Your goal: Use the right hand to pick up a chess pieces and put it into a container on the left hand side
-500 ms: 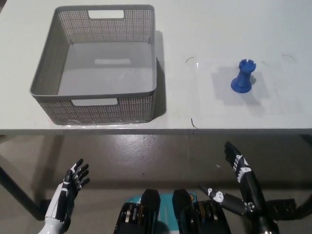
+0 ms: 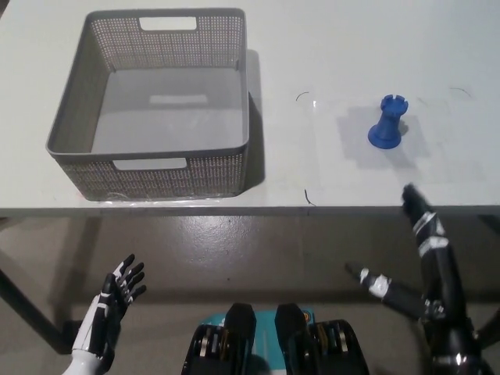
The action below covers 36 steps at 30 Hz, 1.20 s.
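White table (image 2: 351,180): blue rook (image 2: 387,123) upright, crenellated top up; right hand (image 2: 426,258) spread, empty.

My feed is evenly and softly lit from above, so the pale table (image 2: 375,47) reads bright without harsh glare, while the floor below its front edge sits in noticeably dimmer tones. I see a soft shadow falling to the right of the grey basket (image 2: 148,176) and a faint one spreading beside the blue rook (image 2: 387,122). Focus looks acceptable across the tabletop, though fine detail is slightly soft and the right hand (image 2: 426,262) looks a little smeared.
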### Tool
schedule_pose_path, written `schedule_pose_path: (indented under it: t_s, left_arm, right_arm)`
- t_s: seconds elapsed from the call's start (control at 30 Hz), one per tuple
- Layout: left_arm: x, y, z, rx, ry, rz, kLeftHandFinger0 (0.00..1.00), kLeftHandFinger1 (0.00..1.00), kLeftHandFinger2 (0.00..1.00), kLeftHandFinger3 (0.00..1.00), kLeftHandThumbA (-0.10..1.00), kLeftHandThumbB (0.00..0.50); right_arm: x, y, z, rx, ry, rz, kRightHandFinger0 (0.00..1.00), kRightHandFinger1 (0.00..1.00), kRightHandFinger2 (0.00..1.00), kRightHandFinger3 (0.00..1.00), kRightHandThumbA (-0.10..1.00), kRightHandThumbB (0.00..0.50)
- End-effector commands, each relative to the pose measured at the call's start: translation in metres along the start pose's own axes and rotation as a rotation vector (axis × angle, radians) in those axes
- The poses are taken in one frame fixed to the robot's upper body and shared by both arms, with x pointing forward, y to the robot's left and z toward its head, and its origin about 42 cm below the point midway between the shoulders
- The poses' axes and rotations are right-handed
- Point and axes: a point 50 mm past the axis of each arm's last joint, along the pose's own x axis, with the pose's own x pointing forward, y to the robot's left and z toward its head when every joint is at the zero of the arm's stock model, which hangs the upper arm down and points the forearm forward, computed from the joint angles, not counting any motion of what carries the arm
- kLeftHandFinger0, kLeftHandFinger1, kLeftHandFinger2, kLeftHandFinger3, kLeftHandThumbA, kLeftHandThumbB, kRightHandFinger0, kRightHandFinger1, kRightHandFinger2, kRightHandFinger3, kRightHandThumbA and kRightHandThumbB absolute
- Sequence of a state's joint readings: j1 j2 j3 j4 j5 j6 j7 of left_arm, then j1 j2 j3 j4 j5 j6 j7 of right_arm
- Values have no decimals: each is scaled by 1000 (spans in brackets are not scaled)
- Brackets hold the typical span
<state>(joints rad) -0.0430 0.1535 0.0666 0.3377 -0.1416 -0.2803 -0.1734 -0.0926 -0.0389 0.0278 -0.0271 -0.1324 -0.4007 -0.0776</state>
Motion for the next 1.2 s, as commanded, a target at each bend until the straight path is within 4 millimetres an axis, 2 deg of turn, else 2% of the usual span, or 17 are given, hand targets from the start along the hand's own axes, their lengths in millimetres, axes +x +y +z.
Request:
schedule_pose_path:
  t_s: [0.0,0.1,0.17,0.2,0.23,0.27,0.3,0.33,0.43,0.53,0.57,0.67,0.7,0.8,0.87,0.93,1.17]
  left_arm:
    - [-6,7,5,2,-39,-7,1000,1000,1000,1000,1000,219]
    - [-11,7,2,1,-27,-7,1000,1000,1000,1000,1000,213]
    - [-15,6,-1,1,-14,-6,1000,1000,1000,1000,1000,217]
    - [-15,7,-2,0,-14,-5,1000,1000,1000,1000,1000,218]
    - [-15,6,-3,-4,-9,-7,1000,1000,1000,1000,1000,222]
    - [-16,5,-3,-3,-7,-6,1000,1000,1000,1000,1000,222]
    - [-17,5,-5,-7,4,-6,1000,1000,1000,1000,1000,232]
    - [-18,4,-6,-10,8,-5,1000,1000,1000,1000,1000,234]
    - [-21,3,-9,-15,11,-2,1000,1000,1000,1000,1000,231]
    - [-21,3,-8,-11,4,1,1000,1000,1000,1000,1000,231]
    - [-21,4,-9,-14,5,1,1000,1000,1000,1000,1000,236]
    - [-21,3,-10,-20,4,1,1000,1000,1000,1000,1000,229]
    - [-21,3,-10,-21,4,0,1000,1000,1000,1000,1000,230]
    - [-21,4,-10,-28,5,-2,1000,1000,1000,1000,1000,238]
    - [-21,5,-9,-27,5,0,1000,1000,1000,1000,1000,234]
    - [-20,5,-11,-26,2,2,1000,1000,1000,1000,1000,232]
    - [-17,5,-8,-20,8,4,1000,1000,1000,1000,1000,245]
  right_arm:
    - [33,-13,18,-42,-159,-68,1000,1000,1000,1000,1000,310]
    - [54,-21,20,-64,-137,-100,1000,1000,1000,1000,1000,341]
    - [71,-28,20,-68,-124,-108,1000,1000,1000,1000,1000,312]
    - [74,-28,20,-67,-125,-108,1000,1000,1000,1000,1000,306]
    - [91,-33,18,-73,-113,-109,1000,1000,1000,1000,1000,301]
    - [96,-35,16,-80,-102,-107,1000,1000,1000,1000,1000,299]
    - [110,-41,12,-67,-72,-103,1000,1000,1000,1000,1000,335]
    - [114,-41,11,-61,-65,-100,1000,1000,1000,1000,1000,341]
    - [142,-49,6,-70,-30,-96,1000,1000,1000,1000,1000,377]
    - [175,-55,1,-86,-8,-104,1000,1000,1000,1000,1000,361]
    - [181,-56,0,-89,-3,-105,1000,1000,1000,1000,1000,340]
    - [204,-61,-9,-106,26,-105,1000,1000,1000,1000,1000,331]
    - [209,-62,-10,-108,39,-108,1000,1000,1000,1000,1000,358]
    - [236,-63,-20,-105,97,-105,1000,1000,1000,1000,1000,389]
    - [247,-61,-25,-102,124,-102,1000,1000,1000,1000,1000,389]
    - [258,-59,-30,-93,157,-98,1000,1000,1000,1000,1000,358]
    - [275,-50,-42,-74,246,-84,1000,1000,1000,1000,1000,365]
